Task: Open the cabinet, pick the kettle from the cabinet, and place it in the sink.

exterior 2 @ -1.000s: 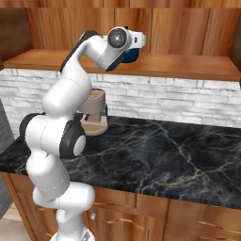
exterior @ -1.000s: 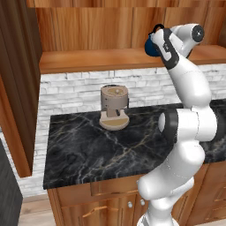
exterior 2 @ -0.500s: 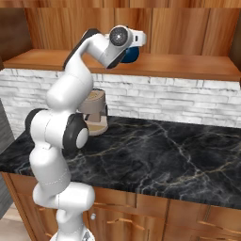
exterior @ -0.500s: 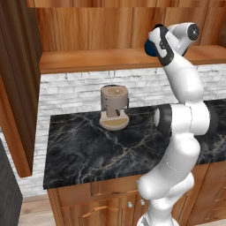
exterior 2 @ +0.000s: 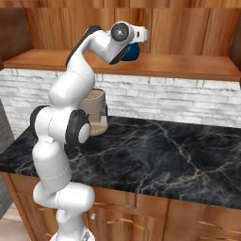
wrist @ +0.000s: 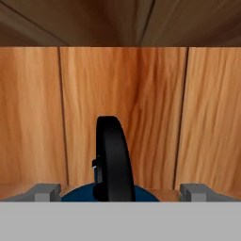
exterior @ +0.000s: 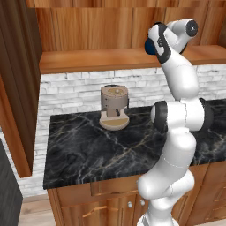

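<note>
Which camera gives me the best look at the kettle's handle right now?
The hand view: the kettle handle stands edge-on, centred between the open fingertips. The right base view shows part of its blue body behind the hand; the left base view shows a blue sliver.

A white brick wall (exterior: 75, 90) runs behind a black stone counter (exterior: 88, 150). Brown wooden cupboards (exterior 2: 188, 219) sit under it. A tan coffee machine (exterior: 114, 106) stands far back.
</note>
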You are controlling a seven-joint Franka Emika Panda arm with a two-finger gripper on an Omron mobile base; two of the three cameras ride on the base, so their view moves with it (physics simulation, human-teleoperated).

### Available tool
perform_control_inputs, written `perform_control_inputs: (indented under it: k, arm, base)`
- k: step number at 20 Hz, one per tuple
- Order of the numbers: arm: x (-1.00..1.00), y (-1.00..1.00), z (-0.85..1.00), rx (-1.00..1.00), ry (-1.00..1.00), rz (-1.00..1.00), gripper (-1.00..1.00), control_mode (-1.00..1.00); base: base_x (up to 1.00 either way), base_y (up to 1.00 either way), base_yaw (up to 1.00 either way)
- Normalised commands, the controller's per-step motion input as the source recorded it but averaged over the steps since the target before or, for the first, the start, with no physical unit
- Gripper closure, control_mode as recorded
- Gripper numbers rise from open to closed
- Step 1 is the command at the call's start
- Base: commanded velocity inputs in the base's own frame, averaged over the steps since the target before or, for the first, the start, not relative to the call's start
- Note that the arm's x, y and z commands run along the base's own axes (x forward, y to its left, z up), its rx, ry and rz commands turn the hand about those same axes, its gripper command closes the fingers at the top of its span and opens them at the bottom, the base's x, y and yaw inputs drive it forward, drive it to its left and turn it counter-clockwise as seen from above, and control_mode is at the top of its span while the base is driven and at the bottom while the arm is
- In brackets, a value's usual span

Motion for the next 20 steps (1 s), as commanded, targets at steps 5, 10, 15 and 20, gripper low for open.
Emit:
perform_control_inputs:
  k: [5,10,15,20]
  arm:
    - [0.01,0.0,-0.07,0.0,0.0,-0.04,-1.0,-1.0]
    - [0.0,0.0,-0.08,0.0,0.0,-0.04,1.0,-1.0]
    - [0.0,-0.02,-0.07,0.0,0.0,-0.02,1.0,-1.0]
    - [-0.1,-0.06,-0.01,0.02,0.0,0.0,1.0,-1.0]
  base:
    - [0.0,0.0,0.0]
    - [0.0,0.0,0.0]
    - [0.0,0.0,0.0]
    - [0.0,0.0,0.0]
